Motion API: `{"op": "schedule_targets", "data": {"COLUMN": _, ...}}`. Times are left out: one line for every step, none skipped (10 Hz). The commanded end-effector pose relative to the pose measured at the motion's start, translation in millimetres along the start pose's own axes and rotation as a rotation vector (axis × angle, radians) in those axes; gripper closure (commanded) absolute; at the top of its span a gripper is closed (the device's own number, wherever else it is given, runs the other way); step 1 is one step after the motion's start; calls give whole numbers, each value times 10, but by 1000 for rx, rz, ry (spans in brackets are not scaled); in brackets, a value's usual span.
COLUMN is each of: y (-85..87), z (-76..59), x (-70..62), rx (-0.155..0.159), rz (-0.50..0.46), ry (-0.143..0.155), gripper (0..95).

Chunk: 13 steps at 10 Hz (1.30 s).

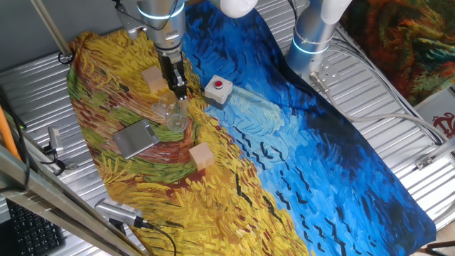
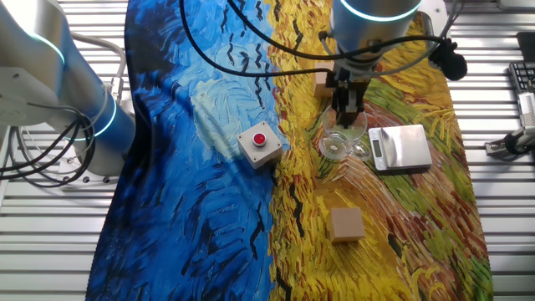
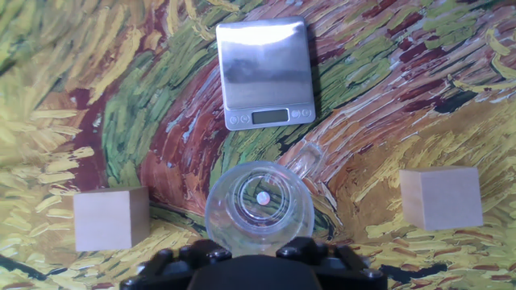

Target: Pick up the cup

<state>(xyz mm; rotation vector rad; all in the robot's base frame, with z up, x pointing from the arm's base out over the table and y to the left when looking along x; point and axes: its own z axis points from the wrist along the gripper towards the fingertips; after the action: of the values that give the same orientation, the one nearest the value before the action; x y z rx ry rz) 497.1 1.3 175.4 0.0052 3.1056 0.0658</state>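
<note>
Transparent, colourless and round-rimmed, the small cup point(image 3: 260, 209) sits low in the middle of the hand view, its mouth facing the camera and its lower edge just above the black body of the gripper at the bottom of the frame. In one fixed view the cup point(image 1: 175, 118) stands left of centre in the upper half on the tabletop's painted cloth point(image 1: 298, 163), directly beneath the black jaws of the gripper point(image 1: 178, 90); in the other fixed view the cup point(image 2: 336, 145) appears right of centre, again just under the gripper point(image 2: 347, 113). The jaws are spread above the cup, not closed or pinching the rim. Above the cup in the hand view lies a flat grey metal scale with a small display point(image 3: 265, 72), near but apart from it. A tan wooden cube point(image 3: 111, 218) rests at the lower left of that view and another tan wooden cube point(image 3: 441, 198) at the right, both well apart from the cup. In the other fixed view a pale grey box with a red round button point(image 2: 260, 145) sits left of the cup, on the border between the blue and yellow parts of the cloth.
</note>
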Motion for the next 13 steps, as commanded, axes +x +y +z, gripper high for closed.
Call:
{"op": "schedule_targets", "data": {"y": 2, "z": 10, "x": -16, "rx": 23, "rz": 4, "ry": 1, "gripper": 950}}
{"op": "schedule_targets", "data": {"y": 2, "z": 10, "x": -16, "rx": 43, "rz": 3, "ry": -7, "gripper": 950}}
{"op": "schedule_targets", "data": {"y": 2, "z": 10, "x": -16, "rx": 45, "rz": 7, "ry": -16, "gripper": 950}}
{"op": "schedule_targets", "data": {"y": 2, "z": 10, "x": -16, "rx": 52, "rz": 8, "ry": -21, "gripper": 950}}
{"op": "schedule_targets", "data": {"y": 2, "z": 10, "x": -16, "rx": 55, "rz": 11, "ry": -23, "gripper": 950}}
{"op": "schedule_targets", "data": {"y": 2, "z": 9, "x": -16, "rx": 59, "rz": 12, "ry": -24, "gripper": 950}}
{"op": "schedule_targets", "data": {"y": 3, "z": 7, "x": -15, "rx": 59, "rz": 13, "ry": -26, "gripper": 950}}
{"op": "schedule_targets", "data": {"y": 5, "z": 2, "x": -14, "rx": 59, "rz": 13, "ry": -28, "gripper": 950}}
{"op": "schedule_targets", "data": {"y": 7, "z": -3, "x": -13, "rx": 58, "rz": 12, "ry": -28, "gripper": 950}}
{"op": "schedule_targets", "data": {"y": 8, "z": -6, "x": -13, "rx": 58, "rz": 13, "ry": -28, "gripper": 950}}
{"op": "schedule_targets", "data": {"y": 9, "z": -7, "x": -12, "rx": 56, "rz": 14, "ry": -27, "gripper": 950}}
{"op": "schedule_targets", "data": {"y": 9, "z": -9, "x": -12, "rx": 53, "rz": 1, "ry": -25, "gripper": 760}}
{"op": "schedule_targets", "data": {"y": 10, "z": -9, "x": -12, "rx": 52, "rz": -12, "ry": -23, "gripper": 760}}
